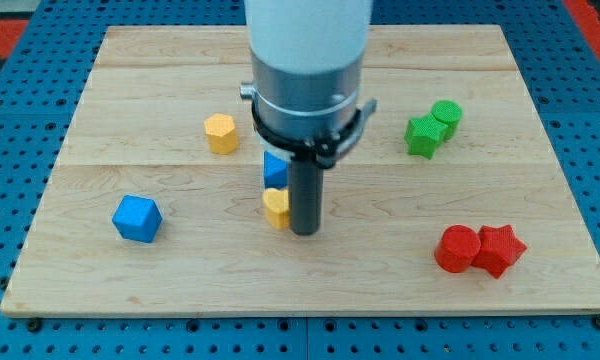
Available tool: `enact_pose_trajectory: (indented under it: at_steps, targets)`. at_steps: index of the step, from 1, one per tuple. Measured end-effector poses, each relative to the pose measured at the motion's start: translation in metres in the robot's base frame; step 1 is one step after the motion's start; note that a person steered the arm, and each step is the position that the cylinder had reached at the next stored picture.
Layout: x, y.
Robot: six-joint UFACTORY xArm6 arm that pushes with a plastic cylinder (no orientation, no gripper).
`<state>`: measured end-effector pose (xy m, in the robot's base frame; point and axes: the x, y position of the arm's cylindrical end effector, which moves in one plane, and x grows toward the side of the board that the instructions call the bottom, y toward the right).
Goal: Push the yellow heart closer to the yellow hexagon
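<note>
The yellow heart lies near the board's middle, partly hidden behind my rod. My tip rests on the board just to the heart's right, touching or nearly touching it. The yellow hexagon sits up and to the left of the heart, some way off. A blue block stands directly above the heart, partly hidden by the arm; its shape cannot be made out.
A blue block lies at the view's left. A green star and green cylinder sit together at the right. A red cylinder and red star sit at the lower right. The wooden board has edges all round.
</note>
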<state>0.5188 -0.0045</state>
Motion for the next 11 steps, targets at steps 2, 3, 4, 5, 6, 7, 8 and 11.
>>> enact_pose_trajectory:
  at_steps: [2,3,4,5,6,7,8,11]
  targets:
    - [-0.056,-0.033]
    - [-0.059,-0.043]
    - [-0.037,-0.025]
    - [-0.032,-0.043]
    - [-0.032,-0.070]
    - [-0.032,-0.091]
    - [-0.022,-0.095]
    - [-0.086,-0.113]
